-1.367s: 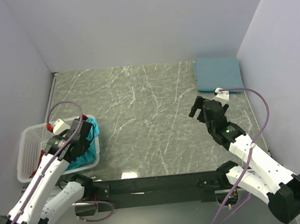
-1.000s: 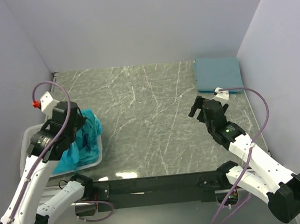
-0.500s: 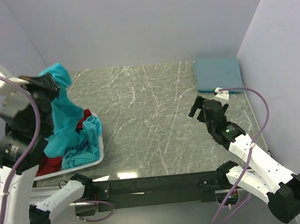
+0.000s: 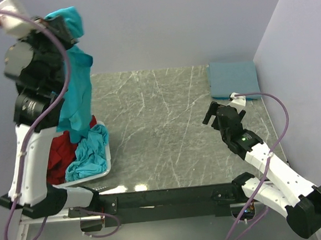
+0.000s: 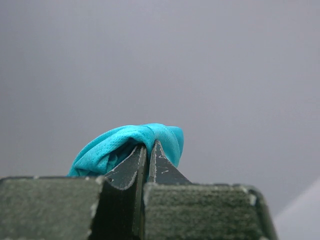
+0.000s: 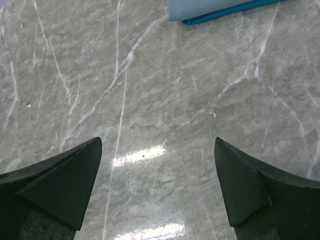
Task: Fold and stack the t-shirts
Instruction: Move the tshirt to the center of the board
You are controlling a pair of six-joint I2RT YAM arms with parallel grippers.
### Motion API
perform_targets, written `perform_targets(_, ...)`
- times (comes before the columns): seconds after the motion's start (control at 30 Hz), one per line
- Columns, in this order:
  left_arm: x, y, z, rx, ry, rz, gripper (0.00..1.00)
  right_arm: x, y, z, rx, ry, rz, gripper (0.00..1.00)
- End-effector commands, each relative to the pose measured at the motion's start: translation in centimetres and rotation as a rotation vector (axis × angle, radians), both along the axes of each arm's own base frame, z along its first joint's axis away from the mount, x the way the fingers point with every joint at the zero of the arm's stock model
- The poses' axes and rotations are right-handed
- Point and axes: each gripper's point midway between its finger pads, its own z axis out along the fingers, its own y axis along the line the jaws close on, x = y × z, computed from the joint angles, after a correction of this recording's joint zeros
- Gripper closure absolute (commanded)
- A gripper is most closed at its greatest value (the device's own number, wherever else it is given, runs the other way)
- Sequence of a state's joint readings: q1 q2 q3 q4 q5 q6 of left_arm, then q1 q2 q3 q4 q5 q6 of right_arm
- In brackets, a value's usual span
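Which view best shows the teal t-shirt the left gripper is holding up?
Top external: the teal t-shirt hangs from the left gripper above the basket. Left wrist shows only a small bunch pinched in the shut jaws. Right wrist shows none of it, just table and a folded shirt.

1. A bright teal t-shirt hangs twisted, high above the bench's left side, its top pinched in the left pincer.
2. A second teal t-shirt lies crumpled below.
3. A red t-shirt lies bunched beside it.
4. A grey-blue t-shirt lies folded flat at the far right corner.
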State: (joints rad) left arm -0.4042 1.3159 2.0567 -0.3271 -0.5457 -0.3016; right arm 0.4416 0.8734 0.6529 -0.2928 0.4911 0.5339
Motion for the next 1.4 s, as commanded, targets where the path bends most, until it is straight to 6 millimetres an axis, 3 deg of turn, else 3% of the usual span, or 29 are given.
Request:
perform_targets(0.0,-0.2,-6.2,4.0,0.097,-0.194,-0.307,0.99,0.6,-0.8,2.4,-0.01,-0.052,-0.048,0.01)
perform_targets(0.07,-0.4,-9.2,4.8,0.136,-0.251,-0.45,0.99,0.5,-1.0,2.6,-0.012,-0.059,-0.058,0.01)
perform_targets(0.1,0.9,-11.3,4.4,0.122,-0.253,-0.535,0.99,0.5,-1.0,2.7,-0.012,-0.064,-0.061,0.01)
perform_targets(0.13,-0.3,-12.7,5.9,0.126,-0.303,-0.631,0.99,0.5,-1.1,2.8,-0.012,-0.069,-0.065,0.01)
perform_targets(0.17,-0.3,-13.8,6.3,0.118,-0.314,-0.694,0.99,0.5,-1.2,2.8,-0.014,-0.073,-0.068,0.01)
perform_targets(0.2,1.6,-15.9,5.3,0.082,-0.285,-0.775,0.99,0.4,-1.3,2.7,-0.016,-0.074,-0.072,0.01)
perform_targets(0.23,-0.6,-17.1,7.0,0.105,-0.347,-0.886,0.99,0.4,-1.5,2.7,-0.016,-0.078,-0.078,0.01)
perform_targets(0.3,-0.6,-19.3,7.1,0.078,-0.381,-1.03,0.99,0.3,-1.5,2.8,-0.016,-0.077,-0.083,0.01)
perform_targets(0.33,-1.8,-20.2,7.0,0.099,-0.397,-1.112,0.99,0.3,-1.8,2.8,-0.022,-0.073,-0.095,0.01)
perform_targets(0.47,-1.9,-22.0,5.5,0.077,-0.37,-1.2,0.99,0.2,-2.2,3.0,-0.031,-0.078,-0.114,0.01)
perform_targets(0.57,-1.3,-22.9,2.9,0.087,-0.297,-1.201,0.99,0.1,-2.5,2.9,-0.04,-0.069,-0.13,0.01)
perform_targets(0.67,-0.5,-22.8,-1.0,0.076,-0.188,-1.172,0.99,0.1,-2.7,2.5,-0.054,-0.046,-0.142,0.02)
perform_targets(0.77,1.2,-21.6,-6.9,0.067,-0.037,-1.053,0.99,0.1,-2.9,2.2,-0.064,-0.029,-0.152,0.02)
perform_targets(0.8,2.2,-20.7,-10.3,0.046,0.047,-0.977,0.99,0.0,-2.9,2.1,-0.072,-0.019,-0.152,0.02)
perform_targets(0.83,2.6,-20.4,-12.3,0.046,0.097,-0.947,0.93,0.0,-2.9,1.9,-0.075,-0.014,-0.152,0.02)
perform_targets(0.87,2.4,-19.5,-14.1,0.044,0.148,-0.903,0.74,0.1,-2.9,2.0,-0.073,-0.018,-0.152,0.01)
perform_targets(0.9,3.5,-19.1,-19.3,0.007,0.279,-0.858,0.52,0.1,-2.8,2.0,-0.072,-0.017,-0.15,0.01)
perform_targets(0.93,4.4,-17.9,-21.6,-0.019,0.338,-0.765,0.01,0.2,-2.7,1.9,-0.074,-0.013,-0.142,0.02)
perform_targets(0.97,4.7,-17.2,-23.8,-0.031,0.391,-0.723,0.01,0.2,-2.7,1.8,-0.073,-0.011,-0.139,0.02)
perform_targets(1.0,4.4,-16.5,-27.8,-0.042,0.485,-0.684,0.01,0.2,-2.6,1.7,-0.072,-0.009,-0.138,0.01)
perform_targets(1.1,3.6,-14.7,-33.6,-0.077,0.611,-0.591,0.01,0.4,-2.2,1.3,-0.068,0.003,-0.12,0.02)
perform_targets(1.37,-0.3,-13.1,-42.4,-0.187,0.772,-0.557,0.01,1.1,-0.4,-0.2,-0.037,0.047,-0.052,0.02)
